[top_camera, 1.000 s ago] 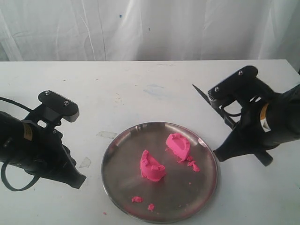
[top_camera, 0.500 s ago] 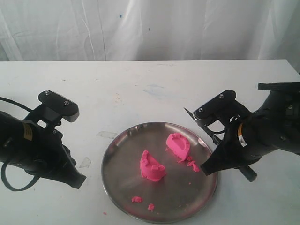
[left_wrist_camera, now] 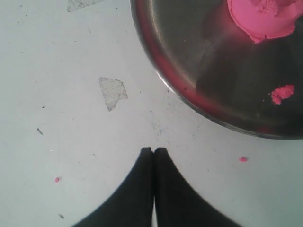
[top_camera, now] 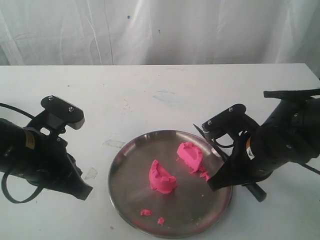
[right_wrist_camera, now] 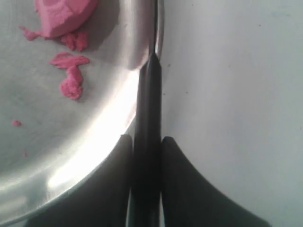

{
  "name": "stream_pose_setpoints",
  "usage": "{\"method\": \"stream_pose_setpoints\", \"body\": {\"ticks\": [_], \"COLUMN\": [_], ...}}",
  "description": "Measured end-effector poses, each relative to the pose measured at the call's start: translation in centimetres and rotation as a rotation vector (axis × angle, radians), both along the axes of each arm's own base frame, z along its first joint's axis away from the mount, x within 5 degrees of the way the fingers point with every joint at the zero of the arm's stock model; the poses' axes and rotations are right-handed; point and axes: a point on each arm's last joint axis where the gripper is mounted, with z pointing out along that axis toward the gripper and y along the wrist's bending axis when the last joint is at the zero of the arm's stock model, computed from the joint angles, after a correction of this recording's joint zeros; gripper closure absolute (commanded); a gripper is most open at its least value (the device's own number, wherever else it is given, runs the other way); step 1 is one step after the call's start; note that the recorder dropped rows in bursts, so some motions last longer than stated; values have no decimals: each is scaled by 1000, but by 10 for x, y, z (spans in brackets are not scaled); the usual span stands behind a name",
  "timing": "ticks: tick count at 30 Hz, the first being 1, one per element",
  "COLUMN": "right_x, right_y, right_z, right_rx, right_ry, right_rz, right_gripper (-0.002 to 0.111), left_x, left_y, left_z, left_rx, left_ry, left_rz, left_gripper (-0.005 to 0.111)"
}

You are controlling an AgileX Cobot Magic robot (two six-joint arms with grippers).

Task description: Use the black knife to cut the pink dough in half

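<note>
The pink dough lies in two rough halves on a round metal plate [top_camera: 200,210]: one half [top_camera: 162,177] near the middle, the other [top_camera: 190,155] toward the back right. My right gripper [right_wrist_camera: 147,139] is shut on the black knife [right_wrist_camera: 147,104]. Its blade runs along the plate's right rim [right_wrist_camera: 71,142], beside the back half [right_wrist_camera: 61,14] and not touching it. In the exterior view the knife's tip [top_camera: 201,131] pokes out behind the right gripper [top_camera: 215,186]. My left gripper [left_wrist_camera: 154,150] is shut and empty over the table, left of the plate [left_wrist_camera: 189,71].
Small pink crumbs lie on the plate at the front [top_camera: 146,212] and beside the back half [right_wrist_camera: 71,80]. A torn scrap of tape [left_wrist_camera: 112,92] sticks to the white table. A white curtain [top_camera: 160,30] hangs behind the table.
My right arm has come down and leftward with the knife, from over the table to the plate's right rim. The left arm and both dough halves have not moved.
</note>
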Motion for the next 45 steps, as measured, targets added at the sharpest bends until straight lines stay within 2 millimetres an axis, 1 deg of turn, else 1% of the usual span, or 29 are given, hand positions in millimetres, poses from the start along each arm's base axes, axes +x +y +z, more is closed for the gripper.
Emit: {"method": "stream_pose_setpoints", "body": {"ticks": [7,16,22,25,30,33,38,41,43,45], "right_x": [-4,-2,3,5,8,9,14,20,23,23], "right_y": [7,9,12,14,16,17,20,23,25,24], "right_z": [-2,-16,-13,-11,-16,-18,-12,-1,14,27], "right_rx": [51,36,49,66,75,78,88,97,109,107], "right_ry": [48,88,65,41,32,30,9,-14,-48,-93], "right_rz": [79,90,93,97,102,103,104,102,102,122], "right_gripper": [108,108,108,102,82,77,77,77,81,91], "left_x": [0,0,0,0,0,0,0,0,0,0], "left_y": [0,0,0,0,0,0,0,0,0,0], "left_z": [0,0,0,0,0,0,0,0,0,0], "left_rx": [0,-1,-1,-1,-1,-2,-2,-2,-2,-2], "left_ry": [0,-2,-2,-2,-2,-4,-4,-4,-4,-4], "left_rz": [0,0,0,0,0,0,0,0,0,0], "left_gripper": [107,107,107,107,107,107,107,107,107,107]}}
